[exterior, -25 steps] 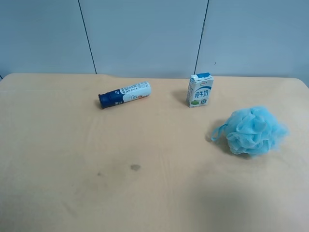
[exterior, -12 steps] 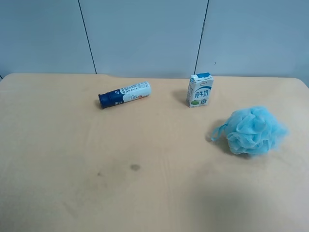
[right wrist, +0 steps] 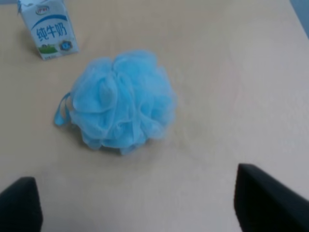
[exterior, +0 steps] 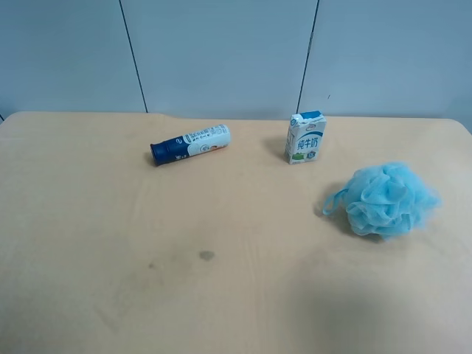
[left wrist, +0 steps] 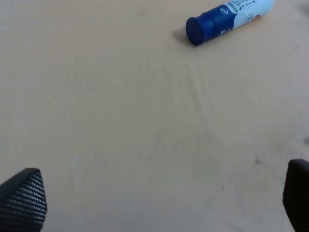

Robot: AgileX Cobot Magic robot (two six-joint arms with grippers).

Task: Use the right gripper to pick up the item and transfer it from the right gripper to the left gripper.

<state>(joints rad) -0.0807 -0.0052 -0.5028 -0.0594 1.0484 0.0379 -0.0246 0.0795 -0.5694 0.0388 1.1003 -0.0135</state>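
The item, a fluffy light-blue mesh pouf (exterior: 389,199) with a small cord loop, lies on the tan table at the exterior high view's right. It also shows in the right wrist view (right wrist: 123,101), ahead of my right gripper (right wrist: 145,205). The right gripper's two black fingertips (right wrist: 268,200) stand wide apart, open and empty, short of the pouf. My left gripper (left wrist: 159,198) is open and empty over bare table, its fingertips (left wrist: 24,198) far apart. Neither arm shows in the exterior high view.
A small white-and-blue milk carton (exterior: 305,137) stands upright behind the pouf, also in the right wrist view (right wrist: 48,28). A blue-and-white tube (exterior: 190,143) lies on its side at the back left, also in the left wrist view (left wrist: 229,17). A wall backs the table (exterior: 221,295).
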